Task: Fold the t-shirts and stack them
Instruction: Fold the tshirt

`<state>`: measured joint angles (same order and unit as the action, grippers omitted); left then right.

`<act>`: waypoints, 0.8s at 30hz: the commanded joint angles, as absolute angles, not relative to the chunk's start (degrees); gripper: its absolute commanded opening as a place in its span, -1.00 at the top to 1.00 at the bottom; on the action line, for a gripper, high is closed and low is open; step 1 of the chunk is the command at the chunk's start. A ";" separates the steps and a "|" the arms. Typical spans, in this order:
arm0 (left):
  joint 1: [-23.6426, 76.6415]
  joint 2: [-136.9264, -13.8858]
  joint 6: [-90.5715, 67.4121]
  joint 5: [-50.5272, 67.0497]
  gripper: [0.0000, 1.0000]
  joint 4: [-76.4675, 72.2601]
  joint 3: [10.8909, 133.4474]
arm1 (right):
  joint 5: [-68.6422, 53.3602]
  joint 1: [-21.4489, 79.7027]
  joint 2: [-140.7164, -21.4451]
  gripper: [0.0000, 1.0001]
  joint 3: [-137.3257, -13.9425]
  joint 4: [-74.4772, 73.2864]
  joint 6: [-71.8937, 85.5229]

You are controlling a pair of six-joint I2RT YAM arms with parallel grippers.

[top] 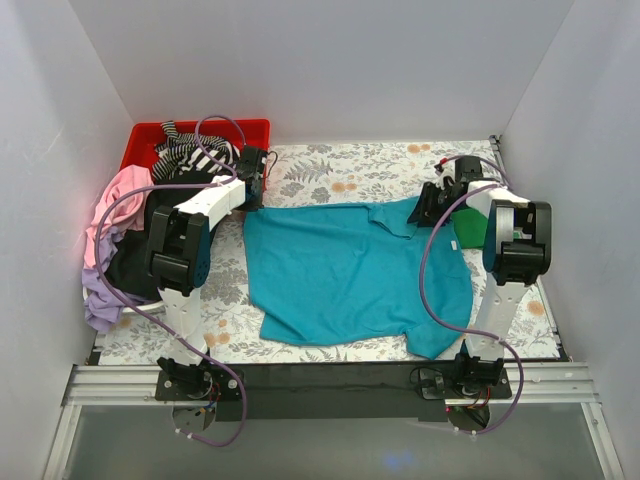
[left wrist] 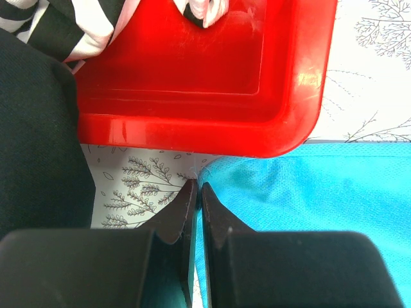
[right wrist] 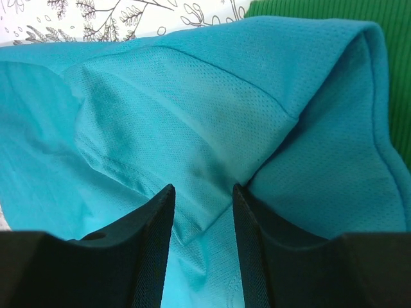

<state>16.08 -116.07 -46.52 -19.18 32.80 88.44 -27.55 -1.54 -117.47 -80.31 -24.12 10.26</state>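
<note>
**Sitting flat mid-table: the teal t-shirt (top: 350,270)**

Left gripper (left wrist: 197,189) is at the shirt's far corner, right by the red bin (left wrist: 192,128). Its fingers are pressed together, seemingly pinching the hem, though that's hard to see. Right gripper (right wrist: 202,192) has its fingers apart, astride a raised fold, with the green t-shirt (right wrist: 321,9) just to its right.
</note>
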 commanded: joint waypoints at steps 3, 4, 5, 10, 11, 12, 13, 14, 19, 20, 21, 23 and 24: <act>15.82 -115.93 -46.67 -19.78 1.00 32.96 88.95 | -26.28 -0.27 -113.13 0.05 -76.39 -24.43 10.19; 15.82 -115.84 -46.67 -19.69 1.00 32.96 88.95 | -26.11 -0.09 -112.25 0.06 -75.77 -23.82 10.20; 15.82 -115.84 -46.67 -19.60 1.00 32.96 88.86 | -25.84 -0.09 -111.37 0.06 -75.24 -23.56 10.54; 15.82 -115.84 -46.76 -19.42 1.00 32.96 88.86 | -25.14 1.49 -107.14 0.06 -74.44 -23.55 11.07; 15.82 -115.84 -46.76 -19.34 1.00 33.05 88.94 | -24.96 1.49 -106.88 0.06 -74.36 -23.55 11.16; 15.82 -115.93 -46.76 -19.07 1.00 33.05 89.03 | -24.44 1.49 -106.44 0.08 -74.36 -23.55 11.16; 15.82 -115.84 -46.84 -18.99 1.00 33.05 89.12 | -24.09 1.49 -106.09 0.08 -74.18 -23.47 11.25; 15.82 -115.84 -46.85 -18.90 1.00 33.05 89.12 | -23.82 1.58 -105.91 0.08 -73.74 -23.29 11.69; 15.82 -116.02 -46.85 -18.72 1.00 33.22 89.30 | -24.17 2.11 -106.26 0.12 -71.20 -23.20 12.39; 15.82 -116.02 -46.85 -18.72 1.00 33.31 89.30 | -24.17 2.11 -106.09 0.12 -70.84 -23.12 12.48; 15.82 -115.93 -46.85 -18.63 1.00 33.31 89.21 | -24.17 2.28 -105.74 0.13 -69.97 -22.85 12.48; 15.82 -115.84 -46.93 -18.63 1.00 33.31 89.03 | -24.52 2.55 -105.30 0.13 -68.91 -22.76 12.39; 15.82 -115.84 -46.93 -18.63 1.00 33.22 89.03 | -24.52 2.55 -105.03 0.13 -68.56 -22.76 12.48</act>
<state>16.08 -116.07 -46.74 -18.83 32.97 88.44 -24.36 1.98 -107.55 -69.56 -23.20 12.05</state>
